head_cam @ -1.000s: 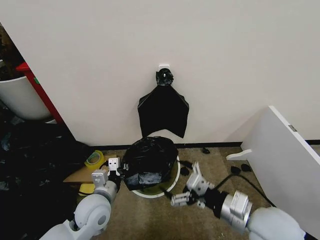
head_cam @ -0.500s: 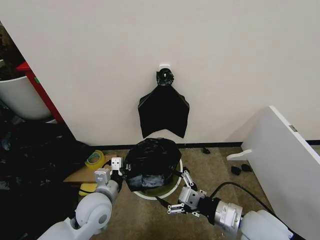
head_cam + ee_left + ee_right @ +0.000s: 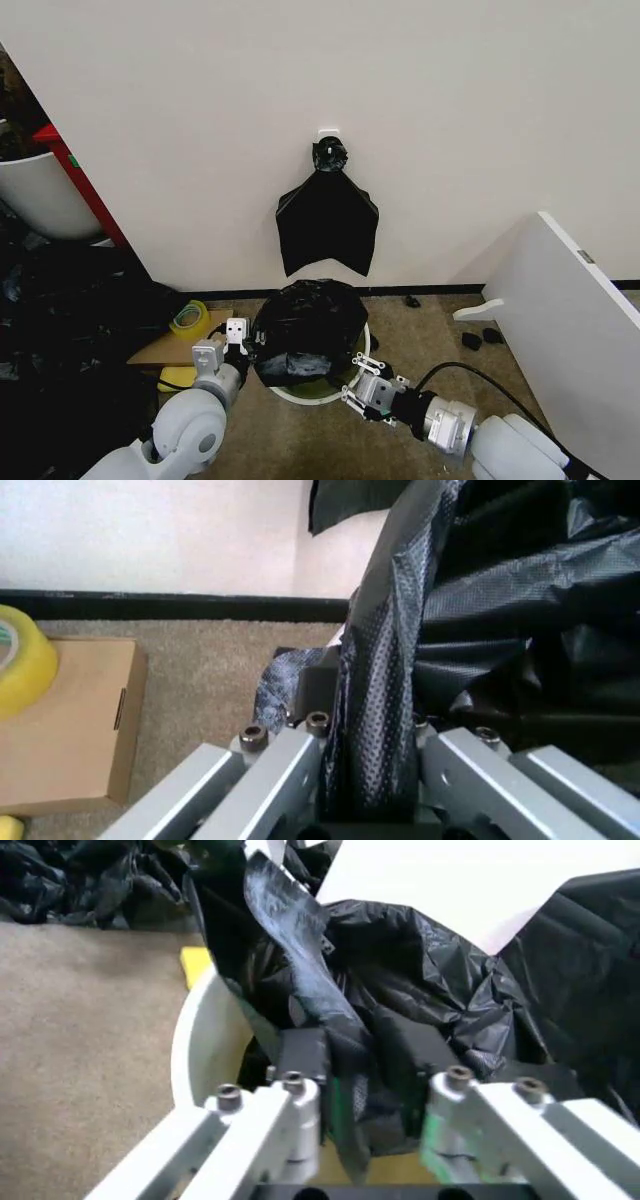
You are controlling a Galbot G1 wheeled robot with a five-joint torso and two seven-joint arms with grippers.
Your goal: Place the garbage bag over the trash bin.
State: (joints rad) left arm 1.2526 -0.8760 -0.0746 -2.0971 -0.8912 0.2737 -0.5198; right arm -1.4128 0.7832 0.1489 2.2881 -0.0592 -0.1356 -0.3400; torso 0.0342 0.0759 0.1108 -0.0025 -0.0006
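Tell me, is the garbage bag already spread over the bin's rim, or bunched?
Bunched. The garbage bag bulges above the trash bin, whose white rim shows bare; left gripper and right gripper pinch it.

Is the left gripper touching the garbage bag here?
Touching. The left wrist view shows a fold of the garbage bag pinched between the fingers of the left gripper.

one garbage bag (image 3: 305,325), one trash bin (image 3: 310,392), two grippers
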